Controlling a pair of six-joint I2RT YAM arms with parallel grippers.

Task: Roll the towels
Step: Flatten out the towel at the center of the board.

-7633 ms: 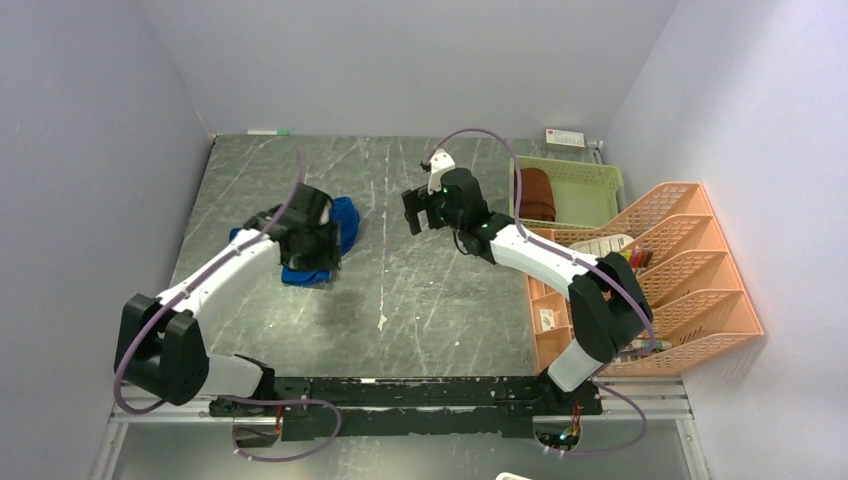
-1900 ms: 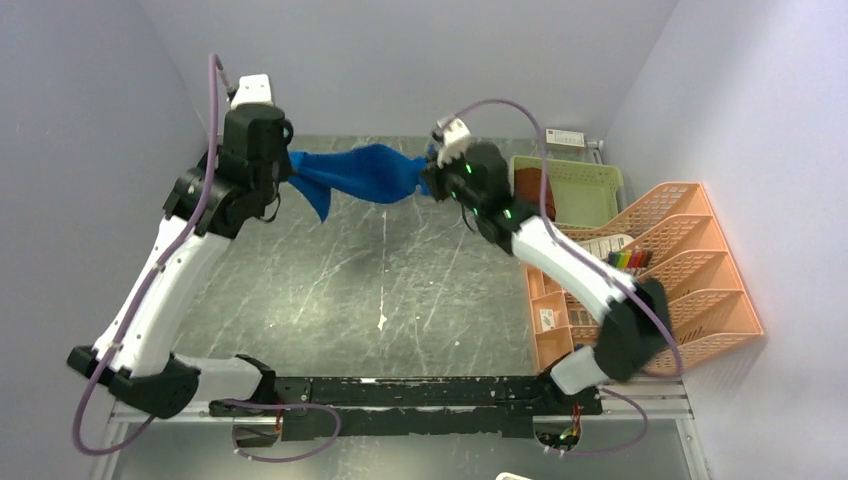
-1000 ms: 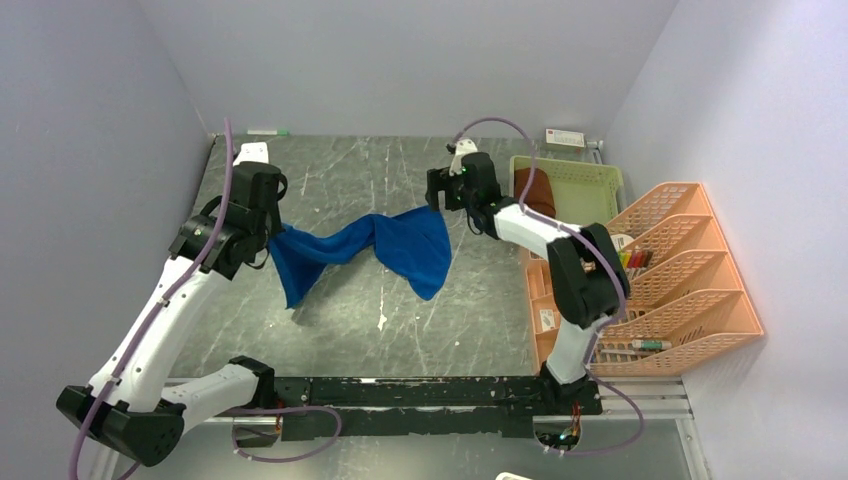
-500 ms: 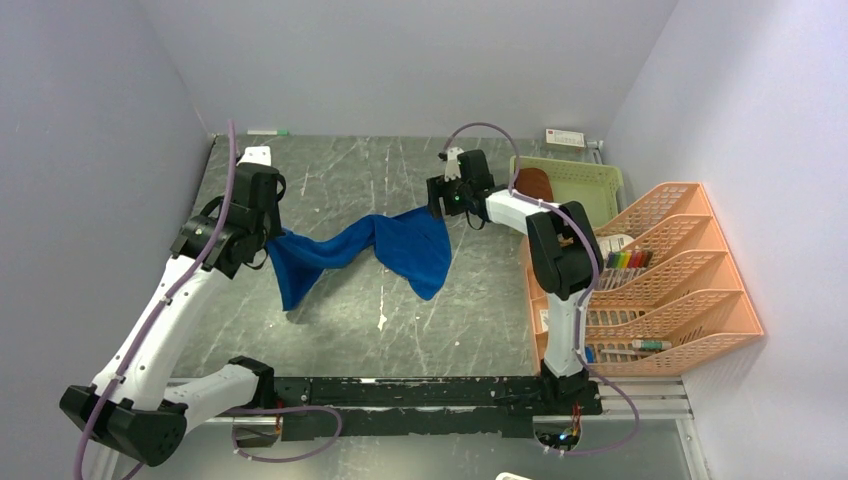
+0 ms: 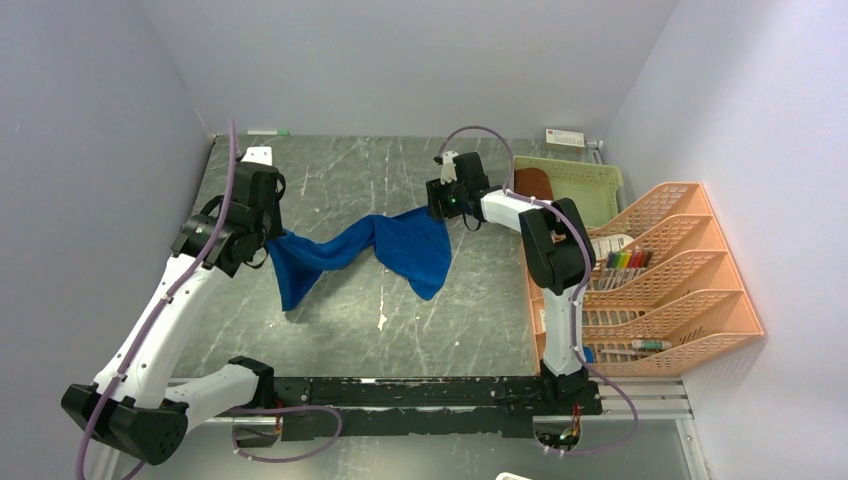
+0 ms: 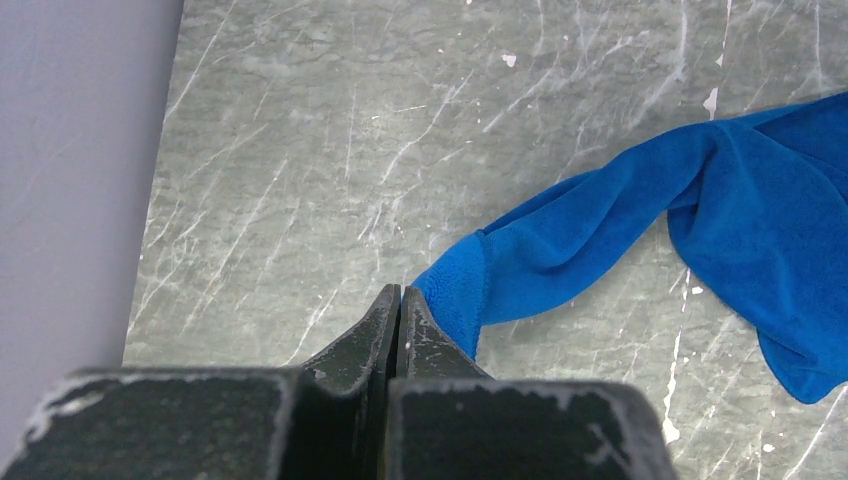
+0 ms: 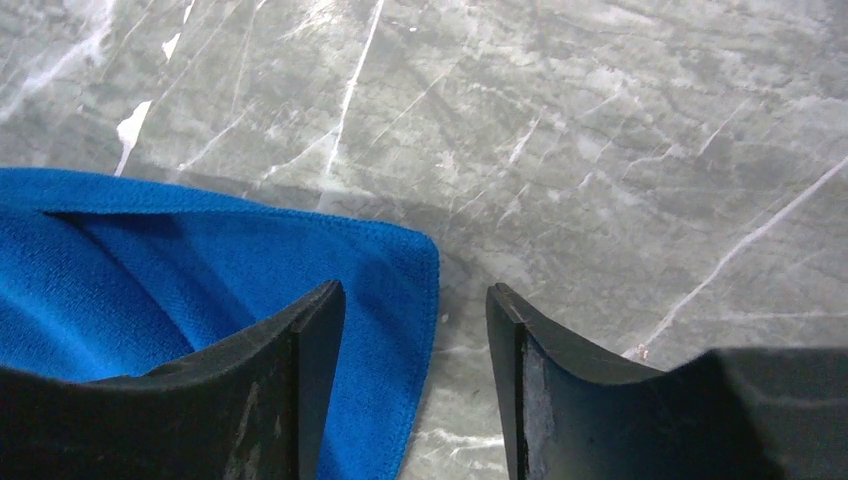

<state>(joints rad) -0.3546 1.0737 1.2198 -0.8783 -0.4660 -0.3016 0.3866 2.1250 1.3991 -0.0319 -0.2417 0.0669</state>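
Grey marbled table [image 5: 400,320] underneath. Along its right edge, orange file rack [image 5: 650,280]. Across the middle, blue towel [image 5: 405,245], strung out and sagging between the two arms, right half lying flat on the surface. At the far right corner, green basket [image 5: 575,165]. Inside it, rust-brown towel [image 5: 533,184], seemingly bunched, though too small to be sure. Left gripper [image 6: 398,300] clamped tight on the blue towel's left corner; holds it off the surface. Right gripper [image 7: 415,300] half open, jaws straddling the opposite corner without pinching.
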